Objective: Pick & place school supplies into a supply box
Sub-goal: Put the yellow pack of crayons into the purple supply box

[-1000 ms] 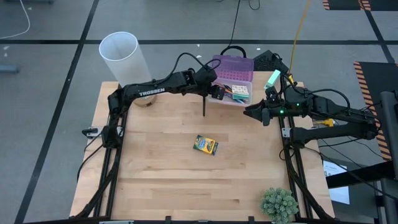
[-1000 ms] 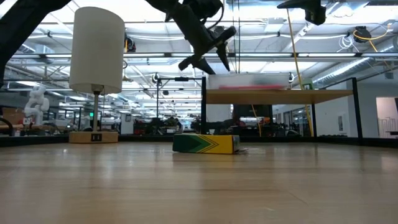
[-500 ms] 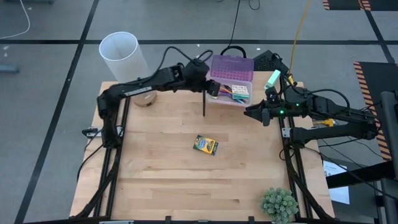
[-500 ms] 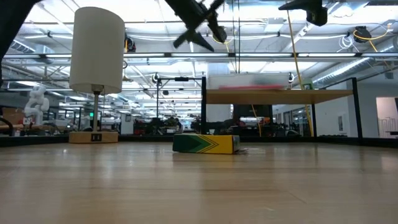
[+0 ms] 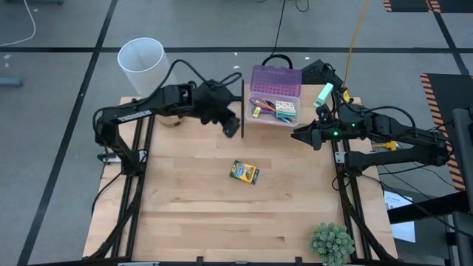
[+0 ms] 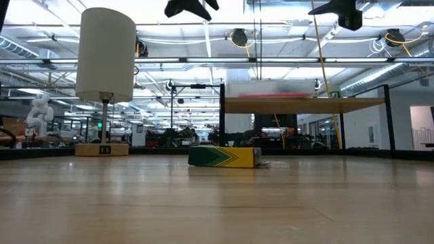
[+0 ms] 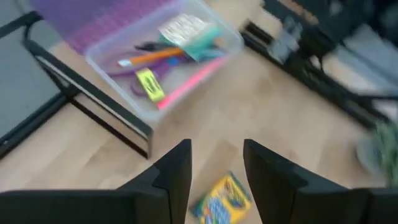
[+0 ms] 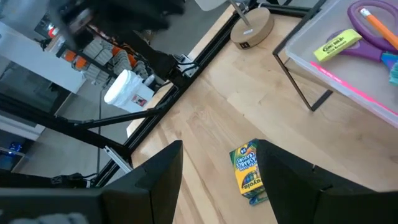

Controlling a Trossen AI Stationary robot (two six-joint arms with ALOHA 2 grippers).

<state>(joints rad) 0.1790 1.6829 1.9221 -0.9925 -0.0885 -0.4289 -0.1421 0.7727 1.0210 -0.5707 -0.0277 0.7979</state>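
The crayon box [image 5: 244,173] lies flat on the table's middle, also seen in the left wrist view [image 7: 224,198] and the right wrist view [image 8: 249,172]. The supply box [image 5: 275,108] stands on a raised black stand at the far edge, its purple lid [image 5: 276,78] swung back. Inside lie an orange pencil [image 7: 149,57], a pink pen [image 7: 188,83], a yellow piece [image 7: 149,84] and purple scissors [image 8: 372,28]. My left gripper [image 5: 232,126] hangs open, high up, left of the box. My right gripper [image 5: 298,134] waits open, to the right of the box.
A tall white lamp shade [image 5: 142,63] on a round wooden base [image 8: 252,26] stands at the far left. A small green plant [image 5: 331,242] sits at the near right corner. The stand's black legs [image 7: 112,121] reach down to the table below the box.
My left gripper has drawn back from over the supply box toward the table's left and a little toward the near edge, rising as it goes. It stays open. The crayon box and my right gripper have kept still.
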